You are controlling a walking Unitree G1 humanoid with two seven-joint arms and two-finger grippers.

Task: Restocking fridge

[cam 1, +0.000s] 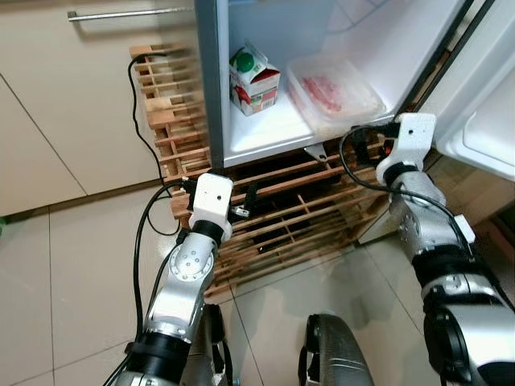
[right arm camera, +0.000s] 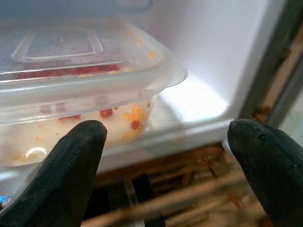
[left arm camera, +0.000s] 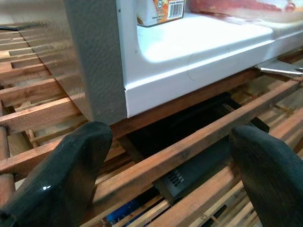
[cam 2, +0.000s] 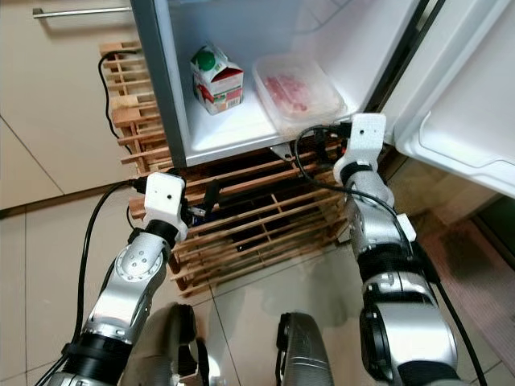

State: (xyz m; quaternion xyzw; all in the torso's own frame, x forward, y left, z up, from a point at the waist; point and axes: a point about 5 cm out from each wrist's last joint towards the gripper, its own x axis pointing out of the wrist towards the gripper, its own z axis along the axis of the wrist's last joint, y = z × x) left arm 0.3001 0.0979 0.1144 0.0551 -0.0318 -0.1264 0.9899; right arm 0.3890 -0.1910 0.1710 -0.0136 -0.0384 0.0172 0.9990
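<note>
on the fridge's bottom shelf: you have a clear lidded food container [cam 1: 331,94] with red and orange pieces inside, lying at the shelf's right side near the front edge.
carton: a red and white carton [cam 1: 255,79] with a green cap stands to the left of the container, further back on the same shelf, apart from it.
fridge: the fridge [cam 1: 265,137] is open, its white door [cam 1: 483,121] swung out to your right; the cabinet rests on a wooden slatted rack [cam 1: 282,217].
right gripper: your right gripper [right arm camera: 165,156] sits low at the shelf's front edge, just before the container's near corner. its fingers [right arm camera: 61,175] are spread wide and hold nothing; the container shows beyond them, untouched.
left gripper: your left gripper [left arm camera: 161,175] is lower and to the left, pointing at the rack below the shelf's front lip. its fingers [left arm camera: 57,179] stand wide apart with a wooden slat running between them, and they grip nothing.
under the rack: a dark flat object lies beneath the slats; you cannot tell what it is.
surroundings: beige cabinets [cam 1: 72,104] stand left of the fridge, a black cable [cam 1: 145,129] hangs down over the rack's left end, and pale floor tiles [cam 1: 72,273] lie below.
</note>
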